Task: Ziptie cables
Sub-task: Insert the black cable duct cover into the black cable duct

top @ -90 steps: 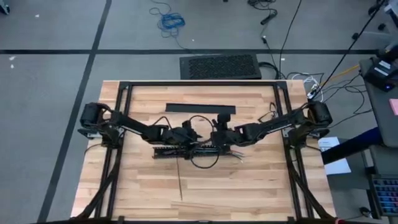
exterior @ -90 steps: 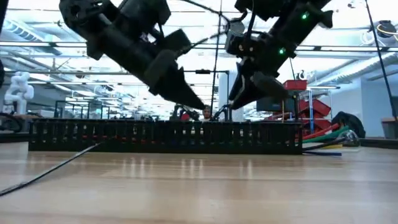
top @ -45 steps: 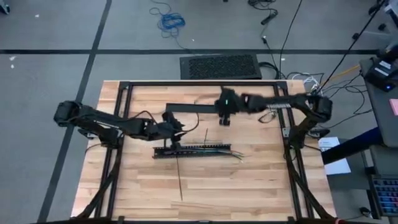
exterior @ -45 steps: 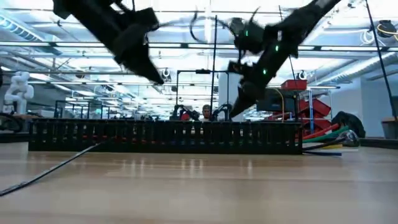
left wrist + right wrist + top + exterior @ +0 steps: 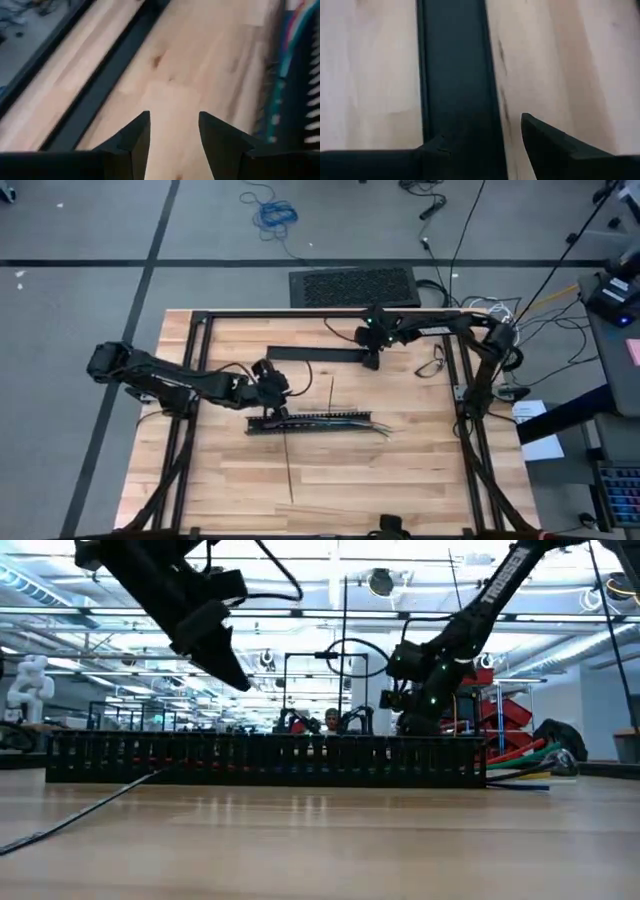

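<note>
pale planked wood makes the bench (image 5: 400, 470), its near half bare but for a thin black zip tie (image 5: 289, 471) lying loose. mid-bench lies the long black slotted bar (image 5: 300, 421), comb-toothed, with the cables (image 5: 352, 420), thin multicoloured wires, laid along it and fanning out past its right end. the left hand (image 5: 276, 388) hovers just beyond the bar's left end, fingers apart and empty. farther back, the right hand (image 5: 371, 361) hangs over a flat black strip (image 5: 310, 354), fingers apart, near the black frame rail (image 5: 300, 313).
</note>
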